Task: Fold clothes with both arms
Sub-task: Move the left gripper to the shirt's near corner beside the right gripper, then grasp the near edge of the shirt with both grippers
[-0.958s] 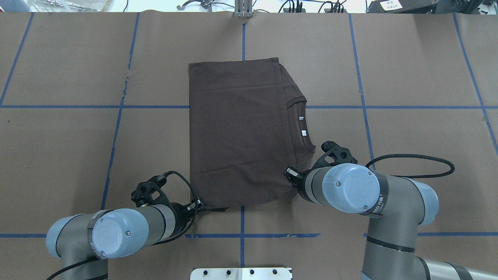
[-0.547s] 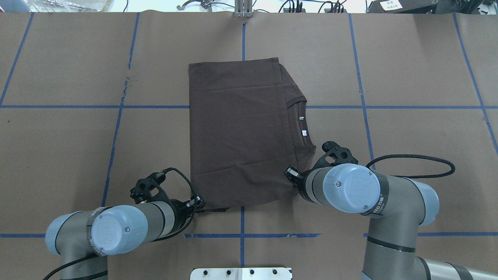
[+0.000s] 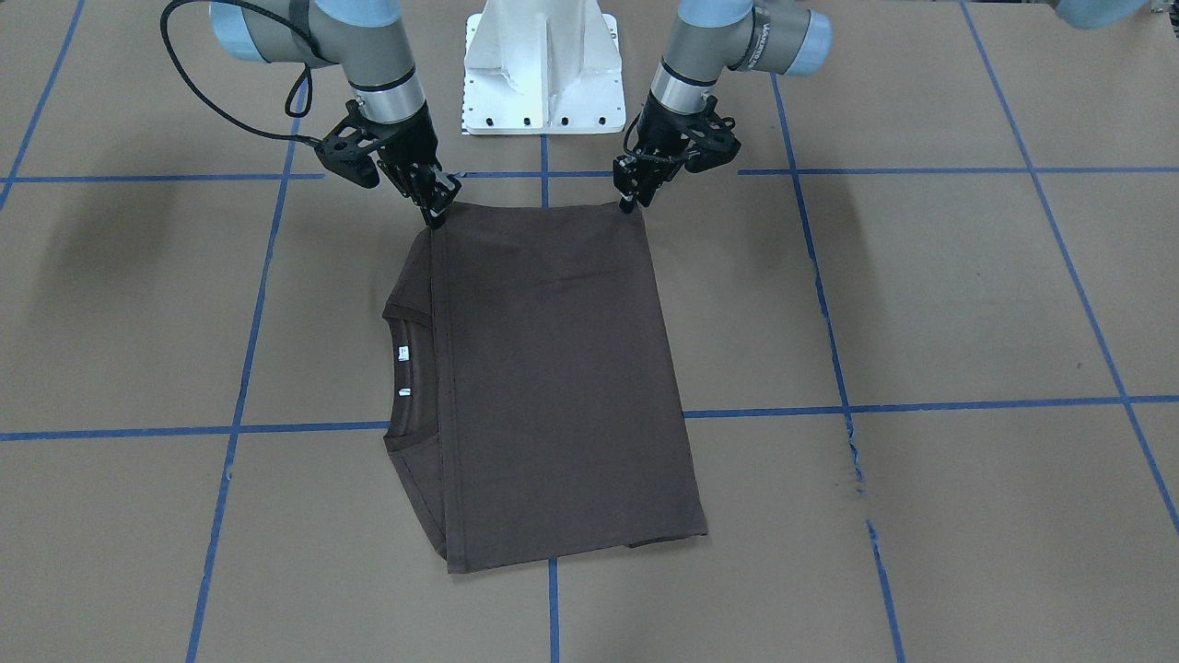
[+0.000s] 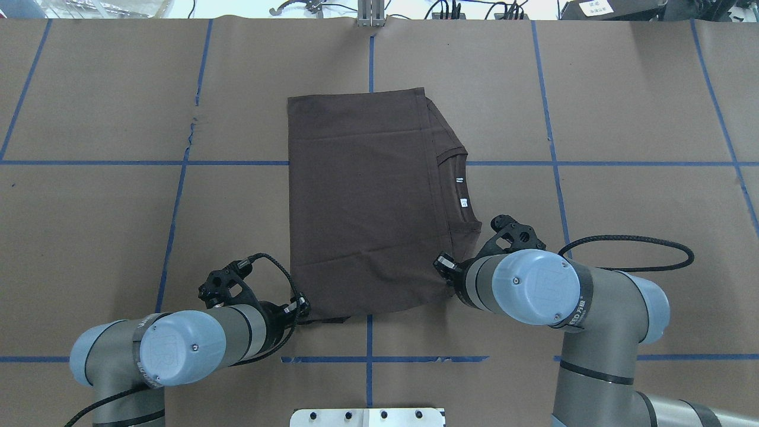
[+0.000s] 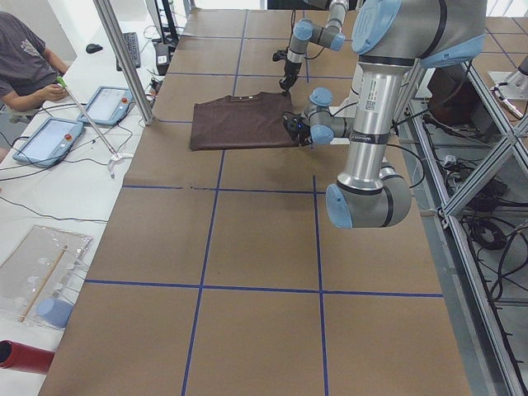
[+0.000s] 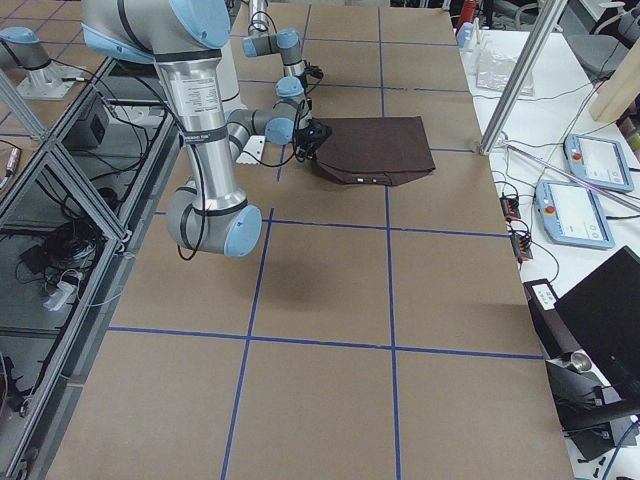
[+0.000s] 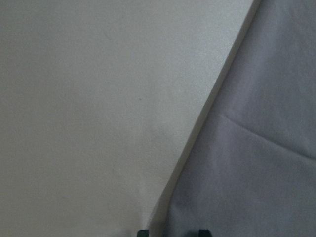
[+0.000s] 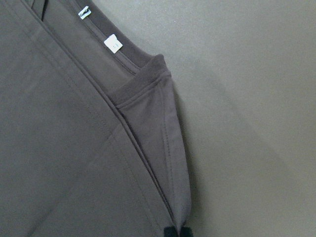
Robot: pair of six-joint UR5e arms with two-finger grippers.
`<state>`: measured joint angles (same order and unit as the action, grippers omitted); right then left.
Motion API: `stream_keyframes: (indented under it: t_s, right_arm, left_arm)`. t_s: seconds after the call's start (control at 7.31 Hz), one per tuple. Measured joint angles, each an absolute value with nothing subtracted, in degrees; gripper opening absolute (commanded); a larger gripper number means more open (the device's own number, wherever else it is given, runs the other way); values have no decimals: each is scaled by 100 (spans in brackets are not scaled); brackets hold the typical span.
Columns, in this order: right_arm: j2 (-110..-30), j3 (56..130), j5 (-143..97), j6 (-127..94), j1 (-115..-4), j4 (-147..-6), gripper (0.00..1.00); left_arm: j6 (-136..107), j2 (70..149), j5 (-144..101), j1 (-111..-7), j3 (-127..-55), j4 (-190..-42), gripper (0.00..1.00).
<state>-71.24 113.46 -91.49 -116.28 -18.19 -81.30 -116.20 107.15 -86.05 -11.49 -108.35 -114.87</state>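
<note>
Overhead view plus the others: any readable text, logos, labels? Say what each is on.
"UR": embossed on the blue joint cap of the right arm; same on the left arm, on its cap.
"ED" plus unclear characters: band on the right arm.
Neck tags on the T-shirt: too small to read.
Lettering on the left arm, front-facing view: blurred.

You had one T-shirt (image 4: 356,201) bearing two neck tags (image 4: 464,203), two arms, the left arm (image 4: 178,350) and the right arm (image 4: 533,287), and one white base (image 3: 543,64).
</note>
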Motion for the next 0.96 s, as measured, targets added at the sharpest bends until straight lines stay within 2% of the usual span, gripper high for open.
stream_keyframes:
  t_s: [0.14,0.68,0.96]
  right_arm:
    - [-7127,11349,-9149,-11630,-1819,-8130,0]
    - [-7125,11399,-9149,-11639,-1819,-8132,0]
    - [-7305,11748,-9157,-11646,-1721,-8137,0]
  left_arm:
    - [-11619,10717,-8605,-1151,-10832,-11487,0]
    - [-11611,10720,-8616,-1163,-10963,-11402,0]
    - [-11609,10573,-8639,-1162,-11709,-10825,0]
